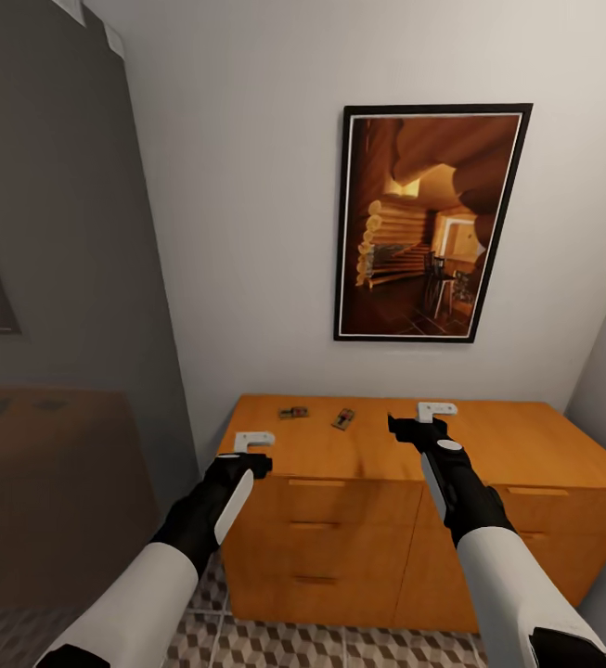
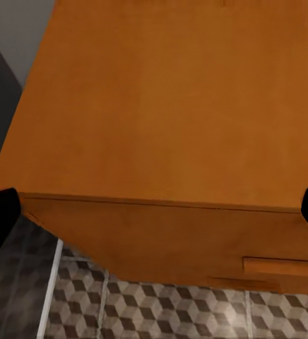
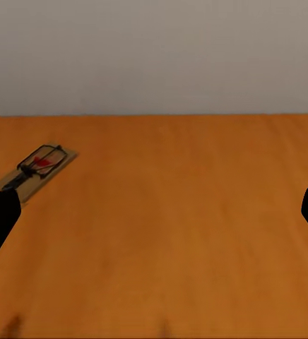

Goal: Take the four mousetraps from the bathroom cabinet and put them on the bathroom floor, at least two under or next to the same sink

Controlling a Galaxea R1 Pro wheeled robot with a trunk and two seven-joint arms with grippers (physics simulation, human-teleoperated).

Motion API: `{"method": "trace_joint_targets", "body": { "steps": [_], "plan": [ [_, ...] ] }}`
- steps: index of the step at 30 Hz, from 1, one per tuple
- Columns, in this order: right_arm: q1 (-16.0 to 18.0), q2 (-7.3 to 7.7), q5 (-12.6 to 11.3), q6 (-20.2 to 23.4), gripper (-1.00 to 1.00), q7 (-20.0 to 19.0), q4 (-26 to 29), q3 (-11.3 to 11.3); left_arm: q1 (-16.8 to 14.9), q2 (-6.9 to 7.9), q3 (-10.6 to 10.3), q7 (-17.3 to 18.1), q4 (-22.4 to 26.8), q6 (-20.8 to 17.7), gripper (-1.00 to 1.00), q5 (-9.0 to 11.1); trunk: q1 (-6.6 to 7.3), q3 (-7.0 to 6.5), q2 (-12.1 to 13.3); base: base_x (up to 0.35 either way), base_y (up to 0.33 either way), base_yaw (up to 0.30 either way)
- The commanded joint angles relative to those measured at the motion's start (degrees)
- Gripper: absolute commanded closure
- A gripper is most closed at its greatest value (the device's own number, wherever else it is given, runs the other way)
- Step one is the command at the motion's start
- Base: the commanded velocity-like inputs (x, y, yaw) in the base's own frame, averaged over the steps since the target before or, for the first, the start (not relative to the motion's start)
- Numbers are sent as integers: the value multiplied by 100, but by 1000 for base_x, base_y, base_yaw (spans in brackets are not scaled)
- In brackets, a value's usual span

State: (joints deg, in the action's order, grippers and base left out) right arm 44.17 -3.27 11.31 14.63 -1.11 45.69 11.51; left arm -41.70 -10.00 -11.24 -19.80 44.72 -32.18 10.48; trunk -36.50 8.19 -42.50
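The robot is facing the cabinet (image 1: 377,455), which is standing against a white wall under a framed picture (image 1: 431,223). Two mousetraps (image 1: 293,413) (image 1: 342,419) are lying near each other on the cabinet top toward the wall; one (image 3: 37,169) is showing in the right wrist view. The left gripper (image 1: 251,445) is hovering over the cabinet's front left corner, fingers spread wide. The right gripper (image 1: 428,417) is hanging over the top beside the traps, also spread open. The tiled floor (image 1: 340,645) is showing below.

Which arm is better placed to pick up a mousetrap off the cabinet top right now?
Probably the right gripper: it hangs over the cabinet top beside a mousetrap, jaws open. The left gripper sits near the front edge.
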Motion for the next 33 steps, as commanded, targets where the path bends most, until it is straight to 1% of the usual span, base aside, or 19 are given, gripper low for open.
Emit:
{"method": "trace_joint_targets", "body": {
  "steps": [1, 23, 27, 33],
  "plan": [
    [4, -6, 56, 31, -100, -12, 10, 18, -5, 0, -10, -51, 4, -16, -100, 60, -5, 10, -7, 314, 0, 0],
    [4, -5, 56, 31, -100, -23, 5, 12, -5, 0, -15, -50, -7, -17, -100, 60, -5, 10, -7, 316, 0, 0],
    [3, -6, 56, 31, -100, -28, -21, 11, -5, 0, -20, -50, -7, -17, -100, 60, -5, 10, -7, 151, 0, 0],
    [1, -4, 56, 31, -100, -36, -55, 10, -5, 0, -22, -50, -7, -17, -100, 60, -5, 10, -7, 44, 0, 0]
  ]
}}
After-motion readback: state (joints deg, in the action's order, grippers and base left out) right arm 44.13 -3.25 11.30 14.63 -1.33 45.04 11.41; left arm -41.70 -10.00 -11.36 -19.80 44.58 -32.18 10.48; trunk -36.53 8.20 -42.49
